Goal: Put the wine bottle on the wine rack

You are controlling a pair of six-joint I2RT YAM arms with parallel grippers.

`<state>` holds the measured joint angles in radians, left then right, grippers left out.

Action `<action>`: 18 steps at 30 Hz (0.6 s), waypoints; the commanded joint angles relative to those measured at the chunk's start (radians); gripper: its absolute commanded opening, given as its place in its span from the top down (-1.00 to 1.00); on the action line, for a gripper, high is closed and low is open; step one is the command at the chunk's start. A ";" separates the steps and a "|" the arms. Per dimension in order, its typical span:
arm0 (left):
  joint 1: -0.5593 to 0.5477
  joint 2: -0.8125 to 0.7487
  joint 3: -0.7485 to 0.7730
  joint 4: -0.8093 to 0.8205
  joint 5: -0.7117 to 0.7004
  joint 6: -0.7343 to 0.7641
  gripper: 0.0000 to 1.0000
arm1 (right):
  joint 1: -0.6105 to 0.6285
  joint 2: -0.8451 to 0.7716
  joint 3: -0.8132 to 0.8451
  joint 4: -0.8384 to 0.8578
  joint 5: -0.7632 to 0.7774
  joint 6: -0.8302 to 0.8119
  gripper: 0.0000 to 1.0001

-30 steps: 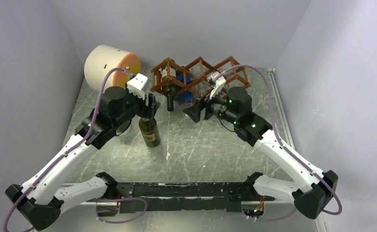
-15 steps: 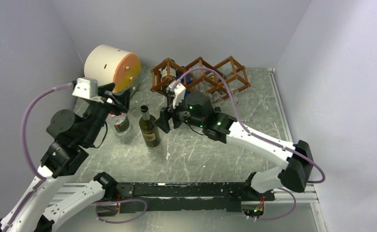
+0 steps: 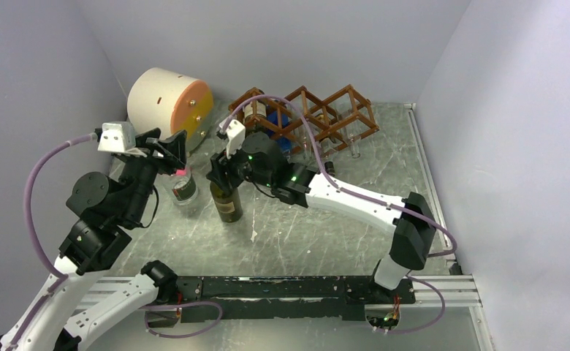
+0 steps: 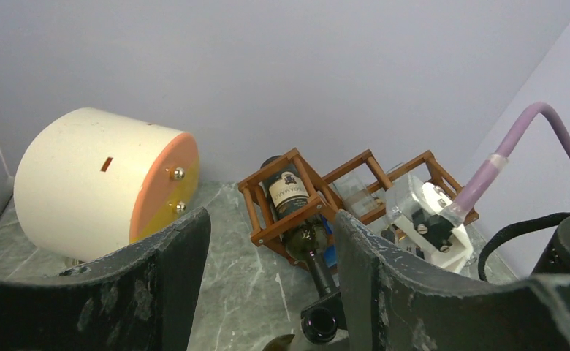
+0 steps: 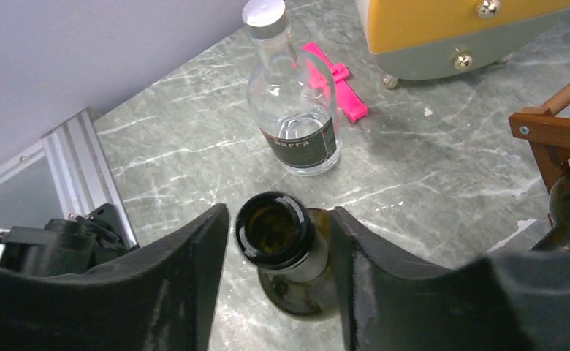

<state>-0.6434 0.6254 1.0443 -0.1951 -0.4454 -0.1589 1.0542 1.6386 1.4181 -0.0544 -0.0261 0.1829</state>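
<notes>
Wine bottle (image 3: 227,201) stands upright on the table (image 3: 326,227), not yet lifted. Right claw (image 5: 278,219) straddles its neck, about half open; cannot tell if it grips. Left claw (image 4: 271,227) is parted and empty. Wine rack (image 3: 340,110) is behind and already holds a second bottle (image 4: 293,197). Lift and racking remain.

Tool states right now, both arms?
Left tool: open, empty.
Right tool: straddling the wine bottle neck; grip cannot be told.
</notes>
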 commanded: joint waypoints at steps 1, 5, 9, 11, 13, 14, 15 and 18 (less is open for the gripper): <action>-0.005 0.010 0.005 -0.020 -0.029 -0.021 -0.33 | 0.017 0.022 0.035 0.000 0.060 -0.043 0.03; -0.005 0.017 0.003 -0.023 -0.031 -0.027 -0.33 | 0.024 0.011 0.001 0.035 0.081 -0.069 0.55; -0.005 0.030 0.001 -0.024 -0.025 -0.036 -0.34 | 0.032 -0.037 -0.093 0.105 0.125 -0.089 0.94; -0.005 0.042 -0.006 -0.022 -0.024 -0.038 -0.35 | 0.035 -0.073 -0.168 0.156 0.147 -0.089 1.00; -0.005 0.059 -0.010 -0.022 -0.020 -0.041 -0.36 | 0.038 -0.115 -0.258 0.221 0.170 -0.092 1.00; -0.005 0.069 -0.010 -0.028 -0.017 -0.045 -0.37 | 0.039 -0.138 -0.300 0.253 0.182 -0.092 1.00; -0.005 0.077 -0.010 -0.032 -0.013 -0.049 -0.39 | 0.041 -0.159 -0.357 0.281 0.195 -0.092 1.00; -0.005 0.109 -0.009 -0.041 0.012 -0.072 -0.47 | 0.046 -0.219 -0.480 0.345 0.227 -0.091 1.00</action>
<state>-0.6434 0.6998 1.0439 -0.2184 -0.4572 -0.1959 1.0958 1.4624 1.0828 0.2405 0.1184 0.1158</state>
